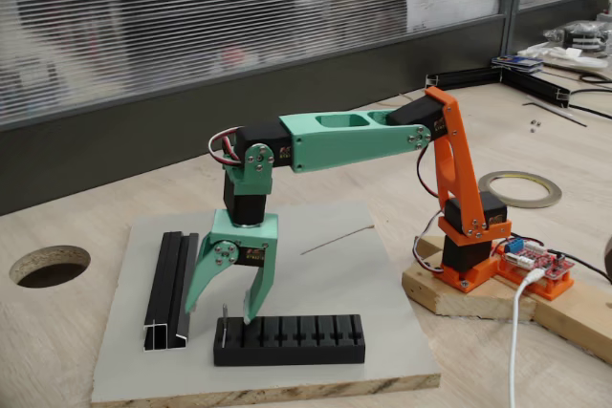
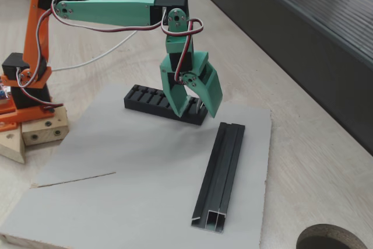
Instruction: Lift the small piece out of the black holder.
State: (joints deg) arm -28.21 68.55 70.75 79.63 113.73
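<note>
The black holder (image 1: 289, 339) (image 2: 157, 102) lies on the grey board (image 1: 373, 284) (image 2: 116, 202), near its front edge in a fixed view. The small piece (image 1: 225, 325), a thin grey pin, stands upright at the holder's left end. My green gripper (image 1: 222, 311) (image 2: 195, 111) hangs open over that end, pointing down, one finger on each side of the pin. Its fingertips (image 1: 251, 314) are lower than the pin's top and do not touch it. In the other fixed view, a pale sliver between the fingers may be the pin.
A long black channel rail (image 1: 170, 289) (image 2: 220, 179) lies beside the gripper. A thin cut runs into the board from its edge. The arm's orange base (image 1: 469, 255) (image 2: 26, 86) sits on a wooden block. A tape roll (image 1: 519, 188) and a table hole (image 1: 48, 265) lie further off.
</note>
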